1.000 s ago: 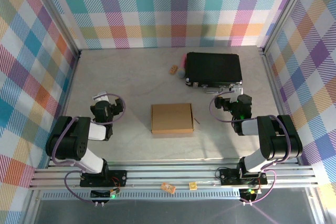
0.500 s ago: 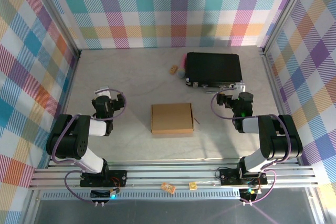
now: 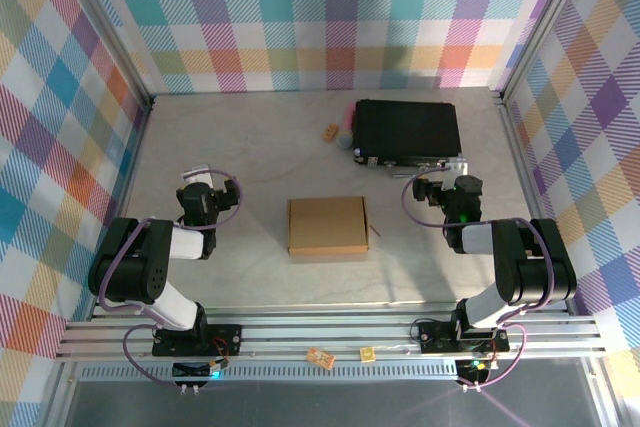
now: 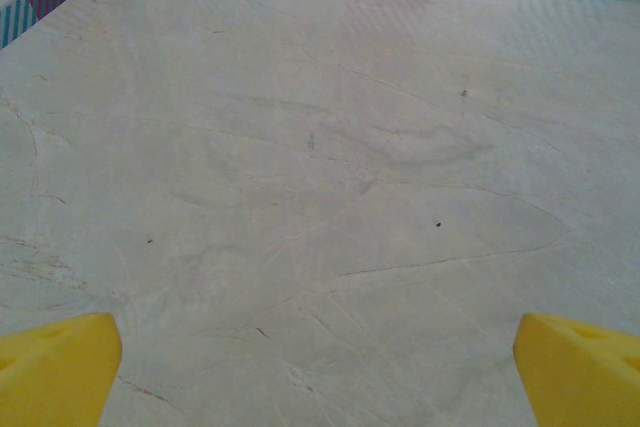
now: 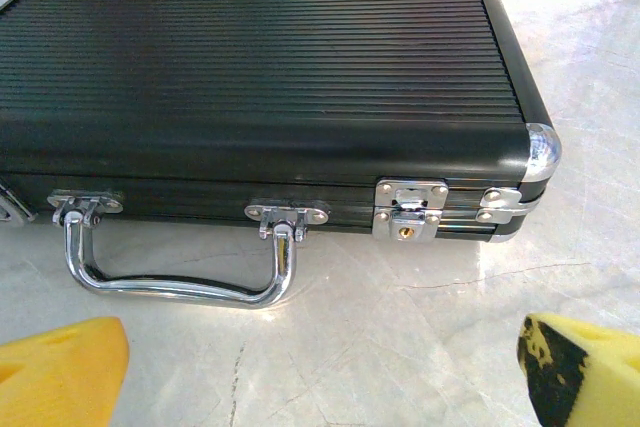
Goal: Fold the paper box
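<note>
The paper box (image 3: 327, 227) is a flat, shut brown cardboard rectangle lying in the middle of the table between the two arms. My left gripper (image 3: 197, 187) sits to its left, well apart from it. In the left wrist view the left gripper (image 4: 320, 377) is open, its yellow fingertips (image 4: 55, 367) at the frame's bottom corners over bare table. My right gripper (image 3: 447, 183) is to the box's right, just in front of the black case. The right gripper (image 5: 320, 367) is open too, with nothing between its yellow pads (image 5: 60, 372).
A black ribbed case (image 3: 407, 130) with a chrome handle (image 5: 170, 287) and latch (image 5: 408, 209) lies at the back right, close ahead of the right gripper. A small tan piece (image 3: 330, 132) lies left of the case. Two cardboard scraps (image 3: 320, 357) rest on the front rail.
Both wrists shifted a little toward the far side of the table a second ago, then held still. The paper box has not moved. Both grippers stayed open.
</note>
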Controlling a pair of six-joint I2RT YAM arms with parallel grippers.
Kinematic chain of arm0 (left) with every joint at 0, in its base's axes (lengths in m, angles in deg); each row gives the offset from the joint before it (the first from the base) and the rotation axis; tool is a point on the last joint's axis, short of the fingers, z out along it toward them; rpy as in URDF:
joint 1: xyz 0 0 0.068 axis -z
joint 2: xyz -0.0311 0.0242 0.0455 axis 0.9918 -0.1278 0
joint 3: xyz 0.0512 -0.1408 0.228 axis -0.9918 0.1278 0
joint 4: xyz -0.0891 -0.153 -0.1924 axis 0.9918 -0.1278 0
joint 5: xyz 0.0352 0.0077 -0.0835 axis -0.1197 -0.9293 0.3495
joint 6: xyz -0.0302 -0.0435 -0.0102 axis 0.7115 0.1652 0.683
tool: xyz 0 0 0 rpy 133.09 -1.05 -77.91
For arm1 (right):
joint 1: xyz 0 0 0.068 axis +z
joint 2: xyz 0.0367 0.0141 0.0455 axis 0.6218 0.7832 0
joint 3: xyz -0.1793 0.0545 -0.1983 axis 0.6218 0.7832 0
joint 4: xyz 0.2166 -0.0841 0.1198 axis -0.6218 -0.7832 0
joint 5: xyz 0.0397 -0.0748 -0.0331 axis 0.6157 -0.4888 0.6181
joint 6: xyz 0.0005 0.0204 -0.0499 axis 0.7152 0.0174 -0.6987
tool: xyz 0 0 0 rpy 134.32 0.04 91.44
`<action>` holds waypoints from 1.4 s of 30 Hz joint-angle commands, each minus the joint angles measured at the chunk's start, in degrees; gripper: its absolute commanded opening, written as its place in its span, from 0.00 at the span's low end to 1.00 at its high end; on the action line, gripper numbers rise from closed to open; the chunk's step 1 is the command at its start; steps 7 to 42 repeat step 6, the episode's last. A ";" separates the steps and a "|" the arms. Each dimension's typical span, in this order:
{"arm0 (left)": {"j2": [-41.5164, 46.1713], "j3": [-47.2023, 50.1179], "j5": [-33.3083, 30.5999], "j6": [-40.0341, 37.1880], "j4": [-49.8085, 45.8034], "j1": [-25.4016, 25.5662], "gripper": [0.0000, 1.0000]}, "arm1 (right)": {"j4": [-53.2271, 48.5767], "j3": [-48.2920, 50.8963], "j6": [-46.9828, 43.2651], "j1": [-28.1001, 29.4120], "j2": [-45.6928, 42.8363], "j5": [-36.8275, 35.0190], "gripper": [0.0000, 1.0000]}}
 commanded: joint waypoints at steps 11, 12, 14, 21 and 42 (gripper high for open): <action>-0.27 -0.48 -0.21 -0.96 0.61 0.45 1.00 | 0.51 -0.59 0.70 -0.43 0.15 0.43 0.99; -0.27 -0.48 -0.21 -0.96 0.61 0.45 1.00 | 0.51 -0.59 0.70 -0.43 0.15 0.43 0.99; -0.27 -0.48 -0.21 -0.96 0.61 0.45 1.00 | 0.51 -0.59 0.70 -0.43 0.15 0.43 0.99; -0.27 -0.48 -0.21 -0.96 0.61 0.45 1.00 | 0.51 -0.59 0.70 -0.43 0.15 0.43 0.99; -0.27 -0.48 -0.21 -0.96 0.61 0.45 1.00 | 0.51 -0.59 0.70 -0.43 0.15 0.43 0.99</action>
